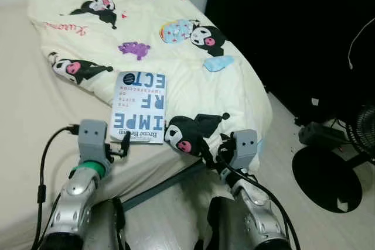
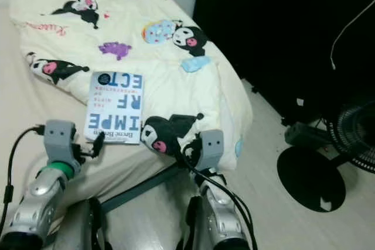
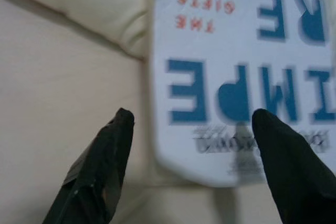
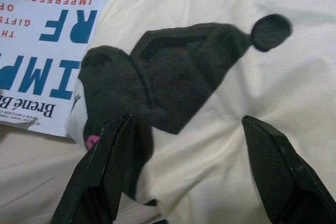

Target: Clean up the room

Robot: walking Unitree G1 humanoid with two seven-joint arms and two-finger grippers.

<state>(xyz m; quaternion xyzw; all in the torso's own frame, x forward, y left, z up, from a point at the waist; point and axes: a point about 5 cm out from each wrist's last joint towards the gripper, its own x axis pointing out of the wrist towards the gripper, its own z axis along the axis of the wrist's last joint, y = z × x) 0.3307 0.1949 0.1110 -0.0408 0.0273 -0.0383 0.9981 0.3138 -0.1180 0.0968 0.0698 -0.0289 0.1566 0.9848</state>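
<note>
Left gripper (image 1: 122, 146) spread wide at the near edge of the book (image 1: 139, 107) on the quilt (image 1: 193, 86), right gripper (image 1: 212, 155) also open: best straddle that corner squarely before closing.

Cream blanket (image 1: 176, 45) with black-and-pink cartoon characters all over, white book (image 1: 139, 108) with big blue letters, red subtitle.

Spread left gripper (image 3: 191, 119) straddles book (image 3: 241, 72) corner

White book (image 1: 139, 108) with blue lettering lies flat, closed, apparently partly on the cartoon-print comforter (image 1: 176, 57).
</note>
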